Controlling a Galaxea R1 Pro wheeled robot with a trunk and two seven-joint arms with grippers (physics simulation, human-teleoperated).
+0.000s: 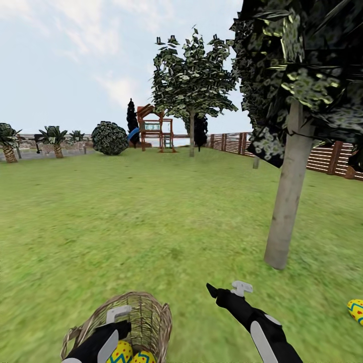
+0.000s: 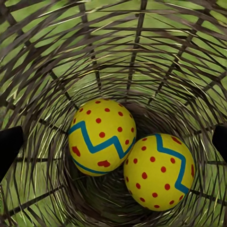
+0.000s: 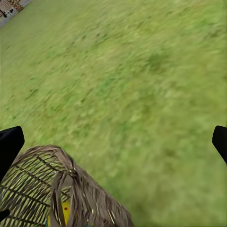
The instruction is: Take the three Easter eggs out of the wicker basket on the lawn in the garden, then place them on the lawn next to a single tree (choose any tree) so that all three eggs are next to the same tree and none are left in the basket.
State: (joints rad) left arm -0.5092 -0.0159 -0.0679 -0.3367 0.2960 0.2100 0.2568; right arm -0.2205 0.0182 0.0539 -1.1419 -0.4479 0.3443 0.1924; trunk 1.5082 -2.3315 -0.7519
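Note:
The wicker basket (image 1: 151, 315) stands on the lawn (image 1: 151, 222) at the bottom left of the head view. Two yellow Easter eggs (image 2: 101, 137) (image 2: 158, 172) lie touching each other on its floor. My left gripper (image 2: 113, 142) hangs open just above them inside the basket, its dark fingers (image 2: 9, 146) wide apart and holding nothing. The third egg (image 1: 356, 310) lies on the grass at the right edge, a short way from the pale grey trunk of the tree (image 1: 290, 201). My right gripper (image 1: 216, 291) is open and empty over grass, to the right of the basket (image 3: 56, 189).
A second pale-trunked tree (image 1: 191, 91), a round bush (image 1: 109, 138) and a playset (image 1: 154, 128) stand far back. A brown slat fence (image 1: 322, 156) runs along the right. Small palms (image 1: 53, 138) line the far left. Open grass stretches between basket and trunk.

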